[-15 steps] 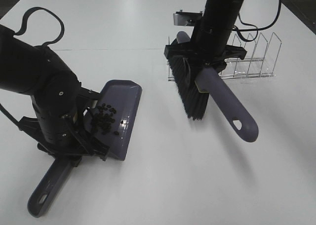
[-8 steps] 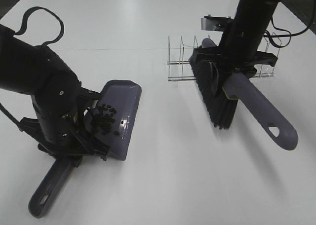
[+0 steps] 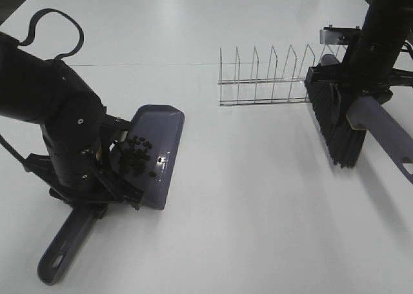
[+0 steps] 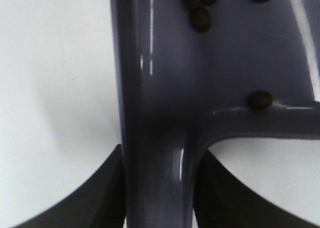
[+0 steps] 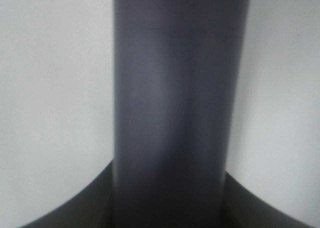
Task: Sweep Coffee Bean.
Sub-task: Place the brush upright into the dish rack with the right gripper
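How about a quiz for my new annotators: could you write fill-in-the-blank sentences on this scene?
1. The left hand is shut on the dustpan by its ___.
2. The dustpan holds a cluster of dark coffee ___.
3. The right hand is shut on the handle of a ___ with black bristles.
4. The upright wire dividers on the table form an empty ___.

Missing words: handle; beans; brush; rack.
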